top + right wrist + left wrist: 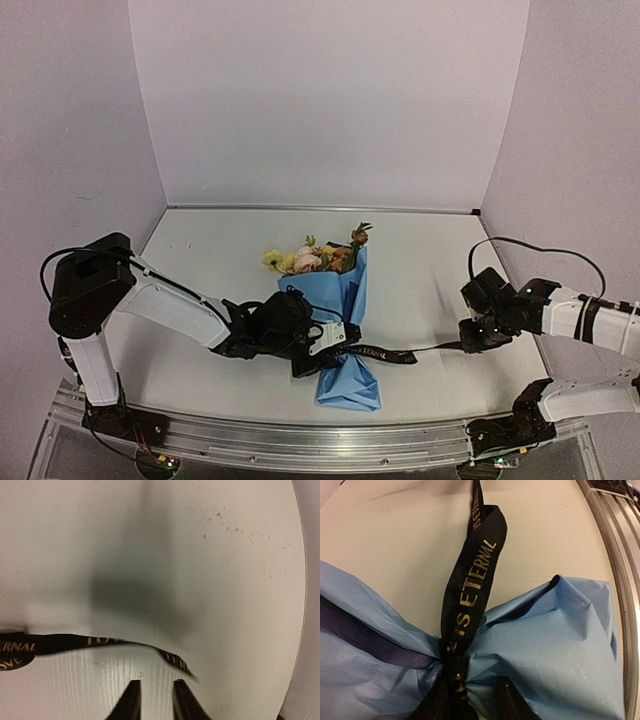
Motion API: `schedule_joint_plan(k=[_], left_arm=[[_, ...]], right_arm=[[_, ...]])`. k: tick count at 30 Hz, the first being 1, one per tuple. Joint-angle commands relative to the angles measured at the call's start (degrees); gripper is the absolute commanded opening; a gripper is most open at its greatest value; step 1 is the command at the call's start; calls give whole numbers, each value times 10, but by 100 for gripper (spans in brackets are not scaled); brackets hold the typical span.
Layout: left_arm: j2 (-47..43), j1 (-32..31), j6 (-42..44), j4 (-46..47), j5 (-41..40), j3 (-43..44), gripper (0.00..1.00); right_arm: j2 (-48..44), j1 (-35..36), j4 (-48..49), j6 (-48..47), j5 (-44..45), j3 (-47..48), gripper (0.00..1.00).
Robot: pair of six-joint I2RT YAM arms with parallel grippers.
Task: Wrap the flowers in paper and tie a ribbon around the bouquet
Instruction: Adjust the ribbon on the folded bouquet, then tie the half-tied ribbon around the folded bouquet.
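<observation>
The bouquet [338, 300] lies mid-table, a cone of light-blue paper [555, 645] with the flowers [312, 260] at its far, wide end. The black ribbon [475, 575] with gold lettering is cinched round the pinched neck, and one tail runs right across the table [385, 354]. My left gripper [472, 686] straddles the neck, one finger on each side, spread apart, with ribbon and paper between them. My right gripper [155, 684] hovers low over the table, open and empty. The ribbon's loose end [175, 661] lies just ahead of its fingertips.
An aluminium rail [300, 440] runs along the near table edge, close to the bouquet's tail end [348, 390]. Pale walls close the back and both sides. Bare table [200, 250] shows to the left of the bouquet and to the right [430, 260].
</observation>
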Motion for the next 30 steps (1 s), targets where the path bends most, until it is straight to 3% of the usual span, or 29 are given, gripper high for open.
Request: schedule_joint_plan(k=[1, 3, 8, 15, 22, 30], left_arm=[[-53, 19, -71, -40, -48, 12, 47], [-77, 23, -105, -45, -53, 19, 51], [-141, 35, -224, -72, -69, 14, 60], [-199, 91, -475, -186, -188, -9, 60], [-188, 173, -638, -198, -102, -54, 57], [-117, 182, -721, -113, -1, -54, 51]], right_arm=[[-9, 18, -37, -14, -50, 49, 39], [-11, 24, -46, -12, -63, 58, 48], [-16, 69, -15, -35, -102, 49, 59], [-2, 96, 112, -49, -136, -12, 62], [51, 109, 181, -70, -150, -19, 62], [74, 109, 186, -87, -139, -10, 62]])
